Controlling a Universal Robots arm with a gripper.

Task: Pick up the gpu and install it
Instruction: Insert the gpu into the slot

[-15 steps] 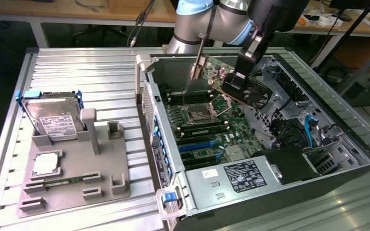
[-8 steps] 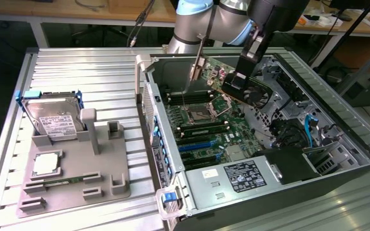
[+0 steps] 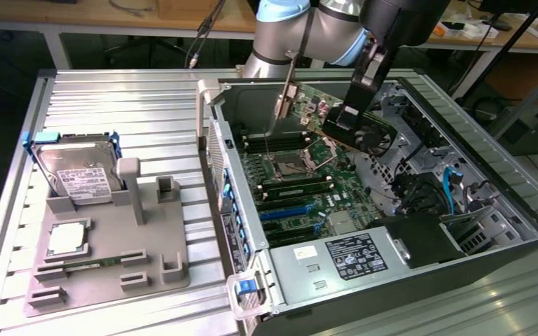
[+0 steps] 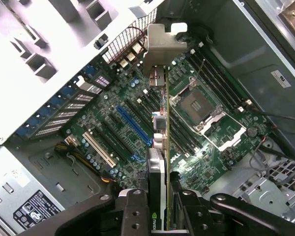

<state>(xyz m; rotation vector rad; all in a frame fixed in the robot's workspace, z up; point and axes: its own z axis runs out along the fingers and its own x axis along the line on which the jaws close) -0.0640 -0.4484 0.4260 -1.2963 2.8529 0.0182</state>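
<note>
My gripper point(image 3: 366, 78) is shut on the gpu point(image 3: 346, 117), a green card with a black fan shroud and a long silver end bracket point(image 3: 286, 92). It hangs tilted above the motherboard point(image 3: 299, 187) inside the open computer case point(image 3: 493, 210), touching nothing below. In the wrist view the gpu point(image 4: 161, 147) appears edge-on between my black fingers point(image 4: 133, 212), with its bracket point(image 4: 160, 45) at the far end. Beneath the card run the blue expansion slot point(image 4: 133, 127) and the open processor socket point(image 4: 199, 105).
In the exterior view's left half, a grey holder tray point(image 3: 110, 280) carries a silver hard drive point(image 3: 80, 173), a processor point(image 3: 66, 238) and a thin memory stick point(image 3: 101, 264). The power supply point(image 3: 344, 257) sits at the case's near end, with cables point(image 3: 451, 185) to the exterior view's right.
</note>
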